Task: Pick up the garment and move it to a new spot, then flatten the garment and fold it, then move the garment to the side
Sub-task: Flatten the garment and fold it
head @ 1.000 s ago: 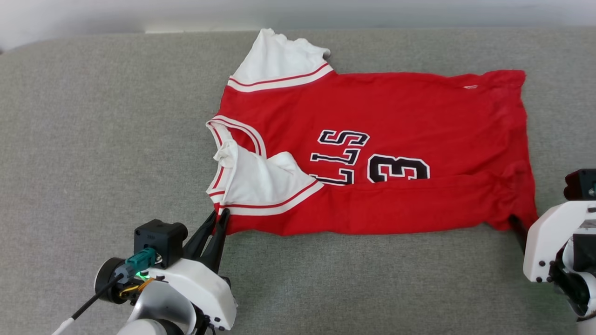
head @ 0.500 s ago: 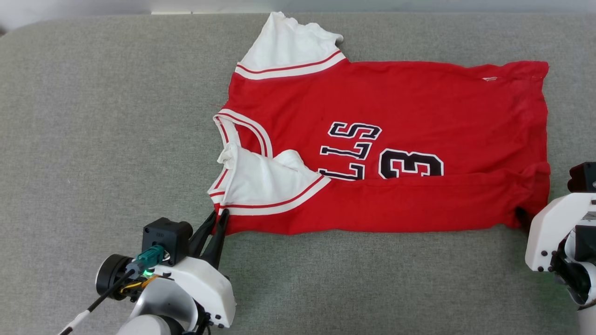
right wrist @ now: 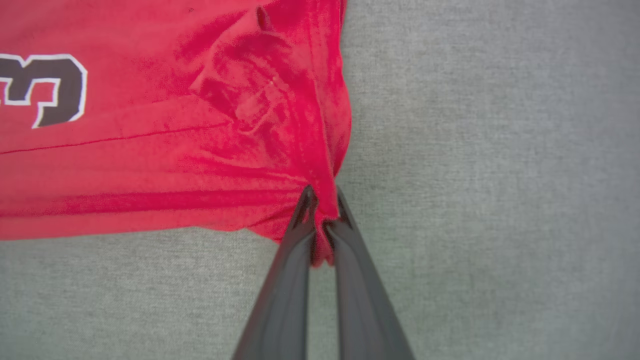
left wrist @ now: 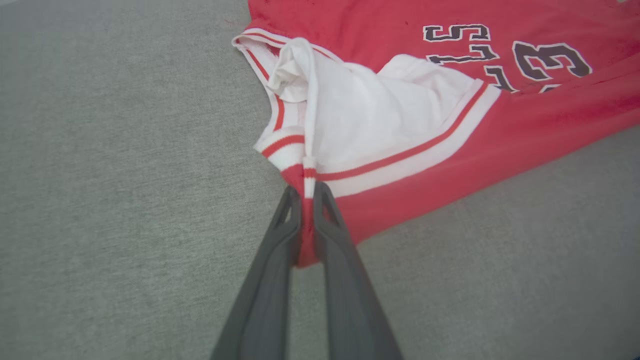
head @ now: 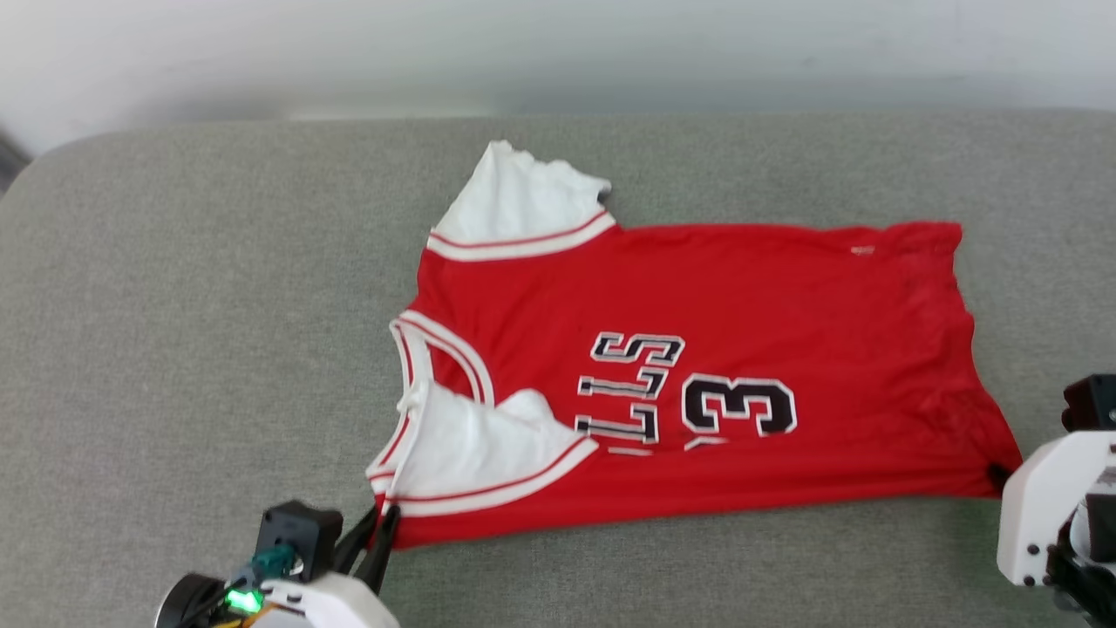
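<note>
The garment (head: 697, 349) lay print-up on the grey padded surface (head: 174, 305), collar left and hem right, one white sleeve (head: 488, 453) turned over the chest and a pale wall (head: 558, 44) beyond the far edge. The left gripper (left wrist: 306, 192) was clamped on its near-left corner just beside that sleeve; the right gripper (right wrist: 322, 197) was pinched shut on its near-right hem corner.

Red jersey (head: 697, 314), spread sideways, near edge folded over
</note>
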Motion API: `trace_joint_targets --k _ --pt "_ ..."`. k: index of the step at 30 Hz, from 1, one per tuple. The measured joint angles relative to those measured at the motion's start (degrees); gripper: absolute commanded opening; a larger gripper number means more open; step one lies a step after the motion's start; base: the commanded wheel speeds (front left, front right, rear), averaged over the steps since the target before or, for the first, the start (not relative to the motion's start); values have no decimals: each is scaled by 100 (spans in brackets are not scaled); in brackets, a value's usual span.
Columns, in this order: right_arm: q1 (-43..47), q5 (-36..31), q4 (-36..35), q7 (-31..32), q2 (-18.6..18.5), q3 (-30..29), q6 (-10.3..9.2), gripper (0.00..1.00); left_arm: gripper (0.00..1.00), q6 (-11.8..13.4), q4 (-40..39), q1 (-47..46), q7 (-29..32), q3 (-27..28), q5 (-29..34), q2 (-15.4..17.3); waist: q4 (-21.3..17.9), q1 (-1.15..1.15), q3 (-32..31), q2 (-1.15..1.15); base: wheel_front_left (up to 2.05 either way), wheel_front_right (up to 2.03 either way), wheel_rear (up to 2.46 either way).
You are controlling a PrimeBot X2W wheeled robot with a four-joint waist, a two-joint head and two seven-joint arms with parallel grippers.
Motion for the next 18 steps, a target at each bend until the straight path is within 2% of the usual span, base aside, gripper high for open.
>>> trace_joint_targets --k 8,18 --pt "797 142 -694 305 -53 -164 1 0 0 73 -199 719 -19 -34 -162 227 -150 0 -297 0 0 0 0" --pt "1283 132 -684 336 176 -270 0 0 0 -79 162 964 -86 -271 -312 51 -270 0 -362 0 0 0 0"
